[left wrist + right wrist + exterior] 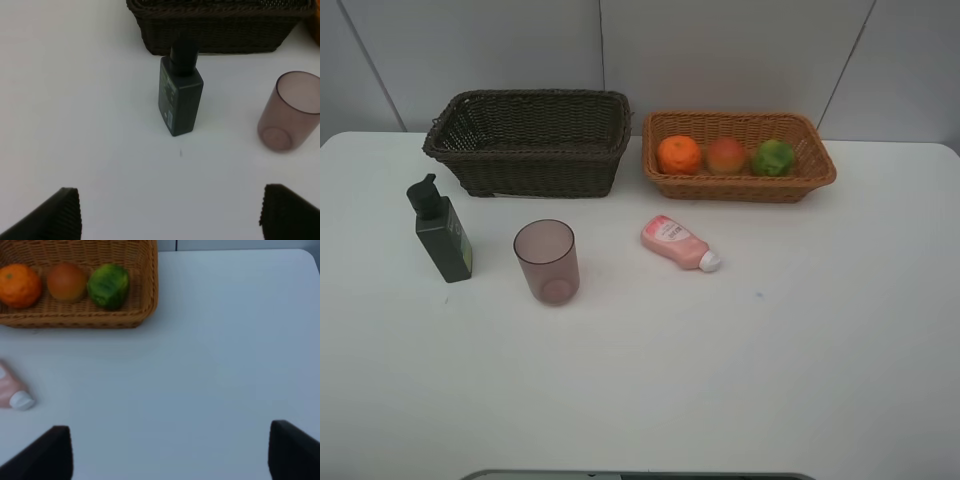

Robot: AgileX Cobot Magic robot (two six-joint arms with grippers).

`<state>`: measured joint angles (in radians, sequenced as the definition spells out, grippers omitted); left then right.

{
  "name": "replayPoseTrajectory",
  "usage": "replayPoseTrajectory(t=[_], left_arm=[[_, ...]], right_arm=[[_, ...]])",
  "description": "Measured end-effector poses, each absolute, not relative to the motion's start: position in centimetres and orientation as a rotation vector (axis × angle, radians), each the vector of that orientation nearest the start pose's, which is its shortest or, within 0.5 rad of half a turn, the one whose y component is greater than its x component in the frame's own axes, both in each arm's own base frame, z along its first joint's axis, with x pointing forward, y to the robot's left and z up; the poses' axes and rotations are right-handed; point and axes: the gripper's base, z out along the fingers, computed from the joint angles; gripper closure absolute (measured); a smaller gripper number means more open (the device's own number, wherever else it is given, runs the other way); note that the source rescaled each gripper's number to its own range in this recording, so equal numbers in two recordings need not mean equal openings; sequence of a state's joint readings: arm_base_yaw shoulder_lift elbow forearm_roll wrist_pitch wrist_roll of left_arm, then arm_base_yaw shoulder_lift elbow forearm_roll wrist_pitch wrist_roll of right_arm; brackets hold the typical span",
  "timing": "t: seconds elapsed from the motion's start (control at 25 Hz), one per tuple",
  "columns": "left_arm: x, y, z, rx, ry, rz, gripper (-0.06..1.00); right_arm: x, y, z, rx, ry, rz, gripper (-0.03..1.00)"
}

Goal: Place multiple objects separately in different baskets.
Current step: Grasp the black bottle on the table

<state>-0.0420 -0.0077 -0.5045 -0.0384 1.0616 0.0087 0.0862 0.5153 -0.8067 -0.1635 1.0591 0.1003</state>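
Orange (679,154), peach (726,155), green fruit (773,157): you had them in tan basket (740,188), one o'clock.
Left gripper (172,215): fingers stood apart, empty.
Right gripper (170,452): fingers stood apart, empty.

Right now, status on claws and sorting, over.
Left claw open, empty; right claw open, empty. Orange, peach, green fruit in tan basket. Pump bottle, cup, tube on table, outside dark basket. No obstruction seen.
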Motion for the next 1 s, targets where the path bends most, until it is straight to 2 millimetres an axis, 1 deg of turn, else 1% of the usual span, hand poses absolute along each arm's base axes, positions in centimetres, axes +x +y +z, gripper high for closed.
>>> replayPoseTrajectory(t=[0.16,0.28,0.56,0.8,0.88,1.0], left_arm=[[-0.7,-0.3,27.8,0.054,2.032,-0.067,0.03],[-0.7,-0.3,27.8,0.054,2.032,-0.067,0.03],[-0.7,-0.3,27.8,0.054,2.032,-0.067,0.03],[-0.7,-0.3,27.8,0.054,2.032,-0.067,0.03],[-0.7,-0.3,27.8,0.054,2.032,-0.067,0.03],[-0.7,-0.3,27.8,0.054,2.032,-0.067,0.03]], right_arm=[[4.9,-0.8,34.2,-0.001,2.188,-0.092,0.35],[4.0,-0.8,33.6,-0.009,2.163,-0.068,0.35],[2.4,-0.9,31.9,-0.011,2.118,-0.054,0.35],[1.2,-0.9,28.9,-0.009,2.107,-0.041,0.35],[0.8,-0.9,28.6,-0.007,2.104,-0.036,0.35],[0.6,-0.9,28.6,-0.006,2.094,-0.027,0.35]])
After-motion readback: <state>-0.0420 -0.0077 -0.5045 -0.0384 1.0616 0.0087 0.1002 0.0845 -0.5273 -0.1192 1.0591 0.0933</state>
